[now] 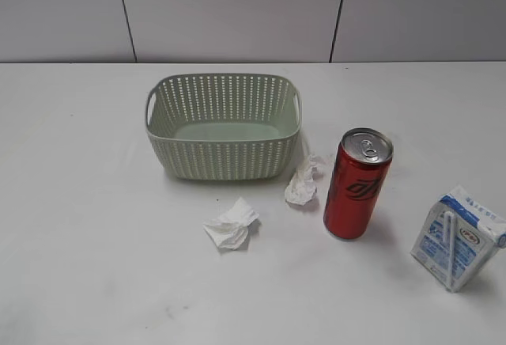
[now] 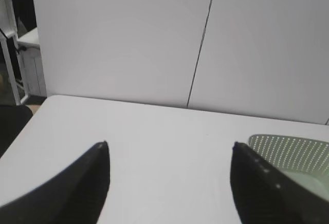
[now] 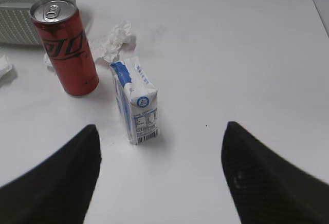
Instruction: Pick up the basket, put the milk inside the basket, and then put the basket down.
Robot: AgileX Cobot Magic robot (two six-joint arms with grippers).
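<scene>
The pale sage-green basket [image 1: 224, 127] stands empty at the middle back of the white table; its rim also shows in the left wrist view [image 2: 290, 149] and a corner in the right wrist view [image 3: 36, 0]. The white-and-blue milk carton [image 1: 458, 236] stands upright at the front right, and in the right wrist view [image 3: 135, 99] it lies just ahead of my open, empty right gripper [image 3: 160, 126]. My left gripper [image 2: 169, 144] is open and empty, left of the basket. Neither gripper shows in the exterior view.
A tall red soda can [image 1: 356, 183] stands between basket and milk, also seen in the right wrist view [image 3: 65, 44]. Two crumpled white tissues [image 1: 232, 224] [image 1: 305, 180] lie in front of the basket. A grey panelled wall [image 1: 237, 13] backs the table.
</scene>
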